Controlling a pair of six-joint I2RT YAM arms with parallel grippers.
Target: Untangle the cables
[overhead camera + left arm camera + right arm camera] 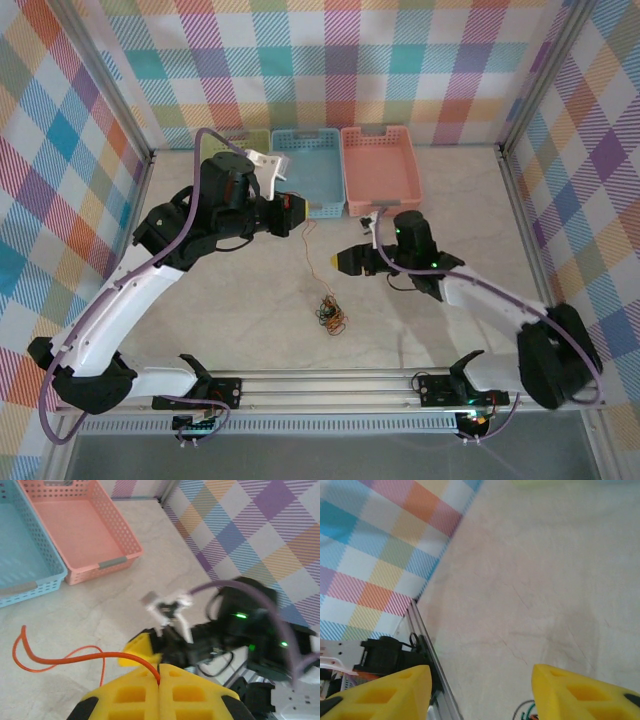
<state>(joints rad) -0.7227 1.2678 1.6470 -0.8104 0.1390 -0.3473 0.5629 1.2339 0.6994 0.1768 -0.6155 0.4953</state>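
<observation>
My left gripper (pixel 159 674) is clamped shut on the hair-thin orange wire (pixel 55 661). The strand comes out from the seam between my yellow foam pads (pixel 130 695), then bows away in a loose loop above the pale marble-look table (pixel 100 610). From the overhead view the wire runs down from that hand to a small knot of orange and dark wires (pixel 330 316) lying on the table, between my two arms.

My right gripper (pixel 480 680) stands with its jaws apart and nothing between them, well above the table near the knot, whose edge peeks in at the bottom of its wrist view.

These wires look almost weightless and fully limp, so I judge the whole clump will ride up if I pull on one strand. They are so fine that they could slip through soft pads. I would pinch a dark strand with the right hand close to the knot, hold it down, and draw the orange one out slowly to avoid cinching it tighter.
</observation>
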